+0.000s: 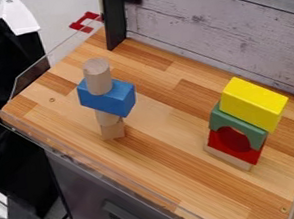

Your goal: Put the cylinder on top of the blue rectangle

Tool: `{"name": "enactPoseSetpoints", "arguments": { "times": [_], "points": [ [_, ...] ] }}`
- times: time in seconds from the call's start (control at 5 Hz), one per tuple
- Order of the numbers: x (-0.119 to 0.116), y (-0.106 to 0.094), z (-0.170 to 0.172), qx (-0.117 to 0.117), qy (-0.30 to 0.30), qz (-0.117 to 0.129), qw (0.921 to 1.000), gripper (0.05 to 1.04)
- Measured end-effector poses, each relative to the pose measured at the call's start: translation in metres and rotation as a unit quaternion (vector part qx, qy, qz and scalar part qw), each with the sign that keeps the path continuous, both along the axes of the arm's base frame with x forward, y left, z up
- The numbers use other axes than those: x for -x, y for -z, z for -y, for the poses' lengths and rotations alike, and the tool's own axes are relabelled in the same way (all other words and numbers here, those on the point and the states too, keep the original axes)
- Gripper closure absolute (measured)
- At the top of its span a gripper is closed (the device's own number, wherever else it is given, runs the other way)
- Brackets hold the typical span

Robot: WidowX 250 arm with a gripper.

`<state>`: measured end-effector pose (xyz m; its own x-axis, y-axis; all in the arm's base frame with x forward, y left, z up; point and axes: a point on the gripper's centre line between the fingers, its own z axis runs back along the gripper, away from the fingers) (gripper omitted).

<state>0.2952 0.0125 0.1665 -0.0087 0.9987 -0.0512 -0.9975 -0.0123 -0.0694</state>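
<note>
At right, a knock could spill the yellow block [253, 103] off the green arch [222, 121]. Farther left, slim wooden supports [113, 130] leave the blue rectangle [118, 101] topple-prone, the upright wooden cylinder [97, 77] off-centre on top. Striped bench [164, 170]; rough plank wall [201, 37] behind. Whether the end effector is released or clenched, I cannot tell.

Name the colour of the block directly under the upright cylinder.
Blue block, in the camera view.
</note>
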Motion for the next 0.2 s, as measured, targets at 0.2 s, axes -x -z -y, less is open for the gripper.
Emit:
{"name": "enactPoseSetpoints", "arguments": {
  "times": [0.2],
  "points": [
    [0.0044,0.0232,0.0153,0.009,-0.003,-0.026,0.9996,0.084]
  ]
}}
